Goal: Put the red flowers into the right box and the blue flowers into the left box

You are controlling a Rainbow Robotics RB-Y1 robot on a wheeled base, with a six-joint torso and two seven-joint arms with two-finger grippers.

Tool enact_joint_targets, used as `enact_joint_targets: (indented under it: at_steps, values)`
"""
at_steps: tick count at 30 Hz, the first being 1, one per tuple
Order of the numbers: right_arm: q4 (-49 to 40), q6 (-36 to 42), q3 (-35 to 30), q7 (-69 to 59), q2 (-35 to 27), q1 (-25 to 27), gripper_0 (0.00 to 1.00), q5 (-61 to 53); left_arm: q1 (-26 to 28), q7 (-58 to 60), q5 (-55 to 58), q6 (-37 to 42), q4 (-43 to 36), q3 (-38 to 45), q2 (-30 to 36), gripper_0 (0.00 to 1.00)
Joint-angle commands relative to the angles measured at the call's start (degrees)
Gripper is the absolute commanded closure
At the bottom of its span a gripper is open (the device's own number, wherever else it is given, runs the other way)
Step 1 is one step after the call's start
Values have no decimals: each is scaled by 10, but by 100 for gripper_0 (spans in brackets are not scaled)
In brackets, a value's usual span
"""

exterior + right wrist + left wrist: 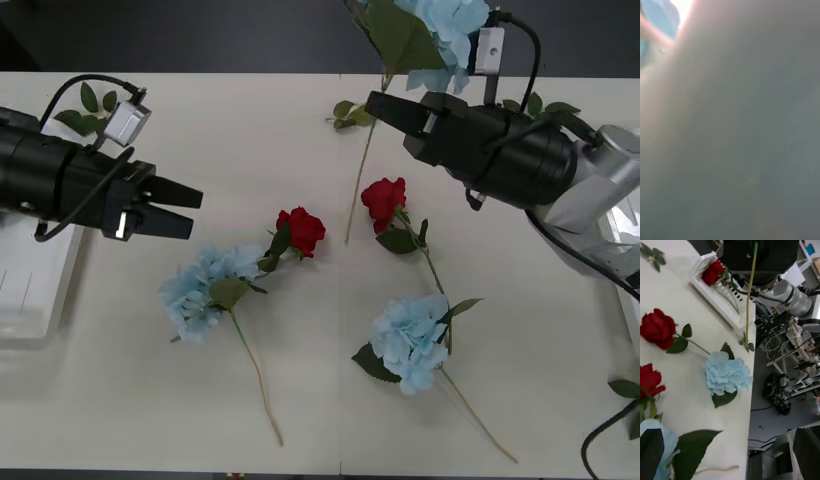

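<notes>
White counter [300, 420] carries the sorting job partway through: nearest me lie two blue flowers [411, 342], with two red flowers [302, 231] just beyond, all awaiting boxes. My left gripper [178, 209] hovers released beside the left box [30, 290]. My right gripper [385, 105], farther out, is clenched on a blue hydrangea's stem [362, 170], bloom raised, stem hanging. My left wrist view adds what the front view misses: one red rose [713, 272] already lying in the right box [720, 302] beyond the hanging stem.
</notes>
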Motion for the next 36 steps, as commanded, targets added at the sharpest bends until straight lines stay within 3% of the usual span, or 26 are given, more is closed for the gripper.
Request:
enact_joint_targets:
  at_steps: [1,13,25,27,28,29,36]
  values:
    - [-16,-6,-7,-1,35,-7,100,-3,-33,-31,2,1,-17,2,-28,0]
    - [-19,-11,-6,-1,93,-11,100,-2,-73,-14,-54,-13,-20,0,-129,0]
    - [-19,-26,-6,-1,128,-18,100,-2,-92,1,-9,-64,-20,-76,-146,1]
    - [-18,-29,-6,-1,132,-18,100,-2,-93,3,-8,-64,-20,-78,-149,53]
    - [-19,-31,-6,-1,132,-18,100,-2,-94,4,-9,-64,-20,-79,-152,87]
    - [-19,-32,-6,-1,132,-18,100,-2,-94,5,-8,-64,-20,-78,-153,100]
    - [-19,-32,-5,-1,132,-18,100,-2,-94,8,-7,-61,-20,-78,-156,100]
